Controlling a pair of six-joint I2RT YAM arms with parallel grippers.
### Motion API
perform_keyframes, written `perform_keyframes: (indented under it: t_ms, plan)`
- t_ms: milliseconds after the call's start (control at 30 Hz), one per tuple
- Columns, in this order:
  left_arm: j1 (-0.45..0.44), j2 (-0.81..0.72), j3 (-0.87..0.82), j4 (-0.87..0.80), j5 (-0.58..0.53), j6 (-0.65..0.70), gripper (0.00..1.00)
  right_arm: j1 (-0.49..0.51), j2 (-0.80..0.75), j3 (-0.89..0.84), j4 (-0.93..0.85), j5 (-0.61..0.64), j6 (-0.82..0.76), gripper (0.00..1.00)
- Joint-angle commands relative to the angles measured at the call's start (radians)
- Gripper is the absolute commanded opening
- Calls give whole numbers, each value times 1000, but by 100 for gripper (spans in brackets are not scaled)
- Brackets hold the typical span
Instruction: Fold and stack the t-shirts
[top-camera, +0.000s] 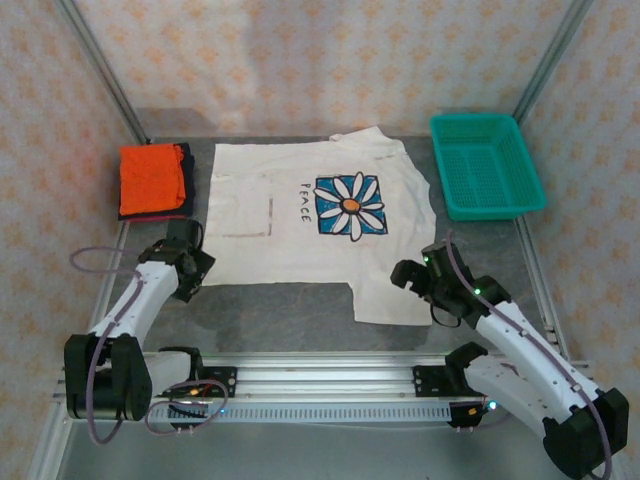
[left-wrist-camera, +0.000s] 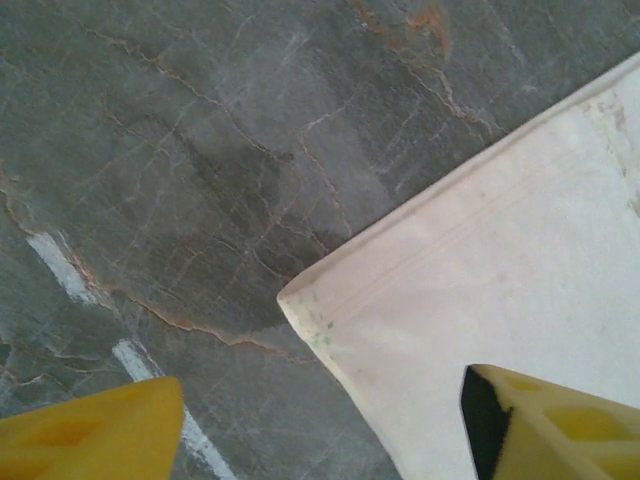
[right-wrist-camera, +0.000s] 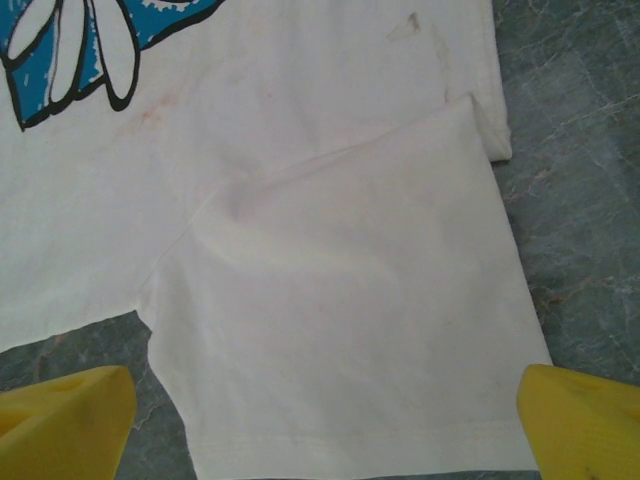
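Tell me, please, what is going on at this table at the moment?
Two robot arms are set to fold the white t-shirt, which lies spread flat on the table. The left hand hangs open over its near-left hem corner, and the right hand hangs open over the near-right sleeve. An orange shirt sits folded on a navy shirt at the far left.

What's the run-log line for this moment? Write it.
white t-shirt: spread flat, unfolded | left gripper: open, above its corner | right gripper: open, above its sleeve | orange t-shirt: folded atop navy t-shirt
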Motion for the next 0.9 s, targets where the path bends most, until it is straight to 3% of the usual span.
perform_keyframes:
  t_ms: [0, 333, 467, 767, 867]
  plan:
    - [11, 38, -31, 55, -12, -75, 69, -9, 21, -11, 16, 20, -25, 97]
    - [31, 180, -61, 187, 33, -136, 52, -13, 37, -34, 44, 0, 5, 95]
    - [37, 215, -66, 212, 28, -136, 49, -13, 33, -46, 51, -13, 27, 95]
    - [47, 221, -59, 219, 18, -112, 28, -13, 19, -58, 59, -25, 41, 94]
    - [48, 225, -58, 218, 12, -108, 26, -13, 19, -58, 67, -35, 41, 94]
